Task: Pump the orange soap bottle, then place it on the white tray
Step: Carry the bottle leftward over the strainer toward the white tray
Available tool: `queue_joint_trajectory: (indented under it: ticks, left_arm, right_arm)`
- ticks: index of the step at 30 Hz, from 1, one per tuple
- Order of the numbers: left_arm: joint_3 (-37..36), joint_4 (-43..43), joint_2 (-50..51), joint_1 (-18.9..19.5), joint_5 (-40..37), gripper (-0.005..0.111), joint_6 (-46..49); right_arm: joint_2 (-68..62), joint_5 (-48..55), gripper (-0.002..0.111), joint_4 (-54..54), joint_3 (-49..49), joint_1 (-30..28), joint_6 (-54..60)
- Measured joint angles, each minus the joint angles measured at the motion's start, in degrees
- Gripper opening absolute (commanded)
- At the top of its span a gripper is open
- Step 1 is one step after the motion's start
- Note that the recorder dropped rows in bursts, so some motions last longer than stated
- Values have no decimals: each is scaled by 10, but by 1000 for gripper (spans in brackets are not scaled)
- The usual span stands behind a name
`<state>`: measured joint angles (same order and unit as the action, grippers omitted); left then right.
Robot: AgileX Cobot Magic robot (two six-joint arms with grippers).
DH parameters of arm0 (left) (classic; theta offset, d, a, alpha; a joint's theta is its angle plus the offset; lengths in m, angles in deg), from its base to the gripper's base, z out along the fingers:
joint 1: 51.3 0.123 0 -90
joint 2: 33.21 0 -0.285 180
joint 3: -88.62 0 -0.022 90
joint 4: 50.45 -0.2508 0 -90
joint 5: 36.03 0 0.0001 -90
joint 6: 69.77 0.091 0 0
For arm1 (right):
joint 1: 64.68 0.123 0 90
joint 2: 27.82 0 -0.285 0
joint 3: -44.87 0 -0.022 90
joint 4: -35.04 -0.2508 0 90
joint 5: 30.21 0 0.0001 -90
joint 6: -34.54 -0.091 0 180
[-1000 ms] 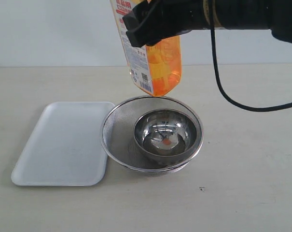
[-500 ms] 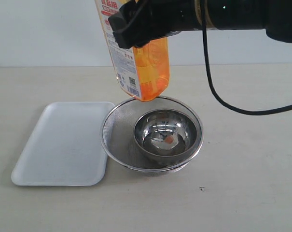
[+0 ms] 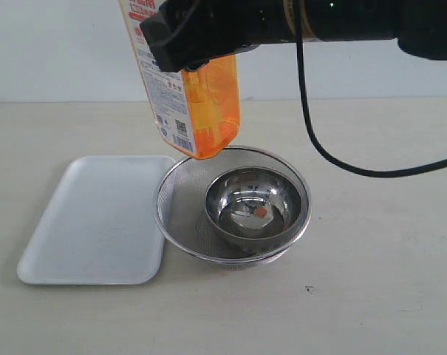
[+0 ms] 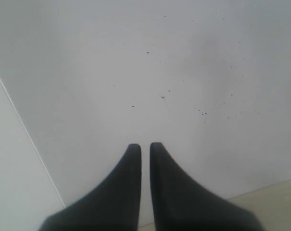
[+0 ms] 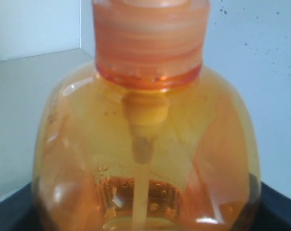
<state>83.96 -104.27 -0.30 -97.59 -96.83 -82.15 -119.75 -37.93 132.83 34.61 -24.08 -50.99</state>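
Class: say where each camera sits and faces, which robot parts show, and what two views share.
Exterior: off-arm, looking down at white tray, strainer, bowl; right arm shows.
Left wrist: faces white surface; its closed fingers show.
Right wrist: close on orange soap bottle; fingers at edges.
Shared: exterior and right wrist show the bottle.

The beige surface (image 3: 371,296) bears the white tray (image 3: 97,222), down-left of the right fingers (image 3: 175,41), and a mesh strainer (image 3: 180,211) beside it, below them
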Motion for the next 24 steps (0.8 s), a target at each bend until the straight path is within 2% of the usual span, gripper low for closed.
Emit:
queue_joint_trajectory:
  ticks: [14,24]
  left_arm:
    - [0,0,0,0,0,5,0]
    - [0,0,0,0,0,5,0]
  right_arm:
    - [-65,-54,0,-20,51,1,-2]
    - [-106,-42,0,-20,94,59,10]
